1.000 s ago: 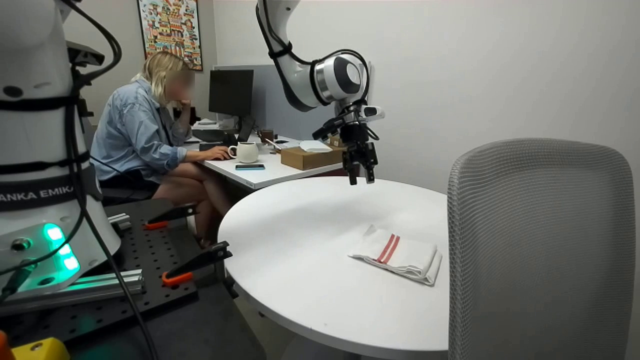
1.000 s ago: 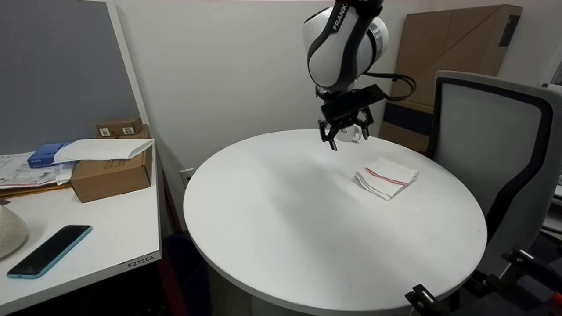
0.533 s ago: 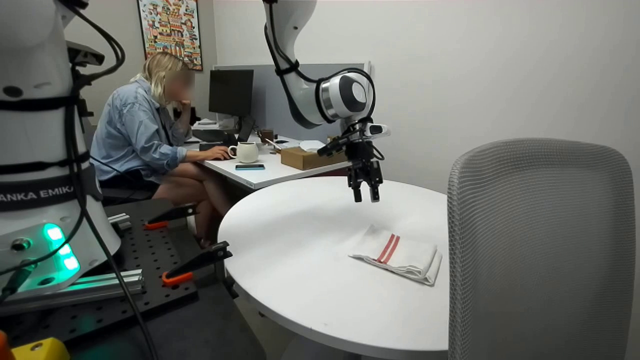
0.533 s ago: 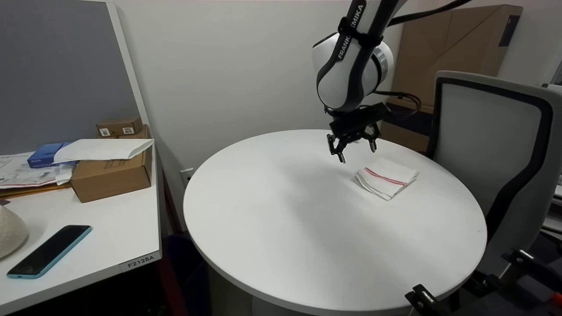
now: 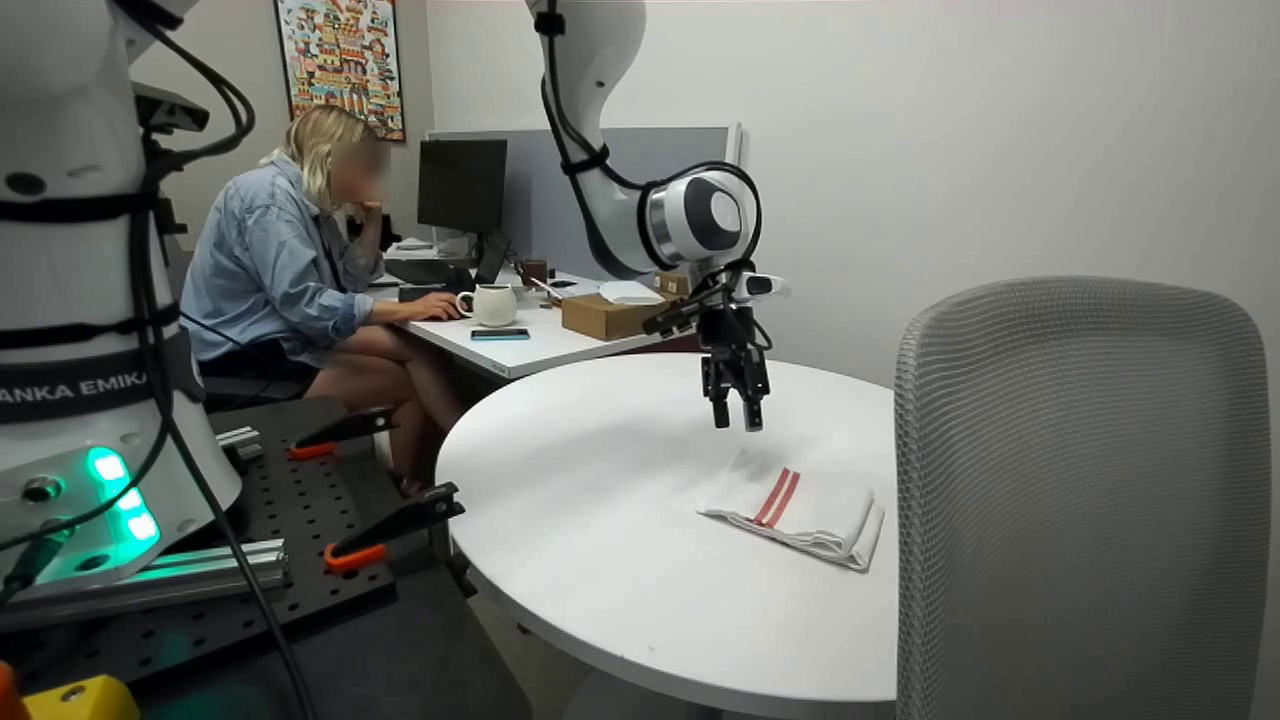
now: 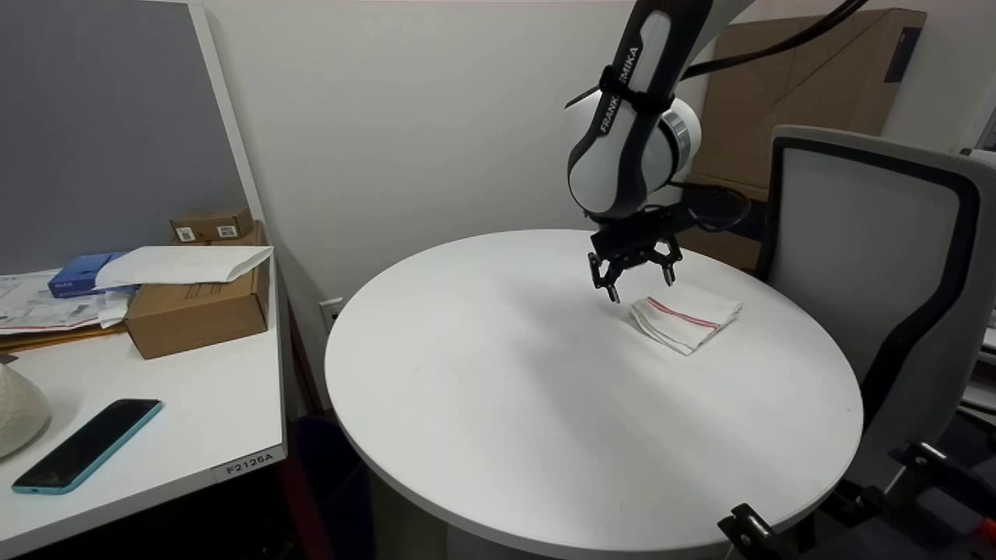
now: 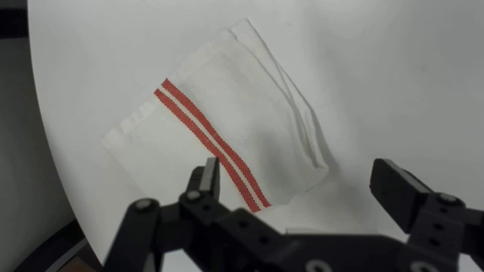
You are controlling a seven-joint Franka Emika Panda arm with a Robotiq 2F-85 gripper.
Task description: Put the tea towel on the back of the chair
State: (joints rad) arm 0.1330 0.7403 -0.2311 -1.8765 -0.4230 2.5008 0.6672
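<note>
The tea towel is white with two red stripes and lies folded flat on the round white table. It shows in both exterior views (image 5: pixel 820 515) (image 6: pixel 691 317) and fills the middle of the wrist view (image 7: pixel 234 102). My gripper (image 5: pixel 737 424) is open and empty, pointing down above the table by the towel's edge; it also shows in an exterior view (image 6: pixel 642 289). In the wrist view the gripper (image 7: pixel 297 170) has one finger over the towel near the stripes and the other beyond its corner. The grey mesh chair back (image 5: pixel 1080 480) (image 6: pixel 867 233) stands upright beside the table, near the towel.
The round table (image 6: pixel 498 435) stands by a wall. A desk (image 6: pixel 226 389) beside it holds a cardboard box (image 6: pixel 206 307) and a phone (image 6: pixel 87 445). A person (image 5: pixel 280 240) sits at the desk. Large cardboard boxes (image 6: pixel 817 70) stand behind the chair.
My gripper has come down toward the table and moved closer to the towel, staying open. The towel and the chair have not moved.
</note>
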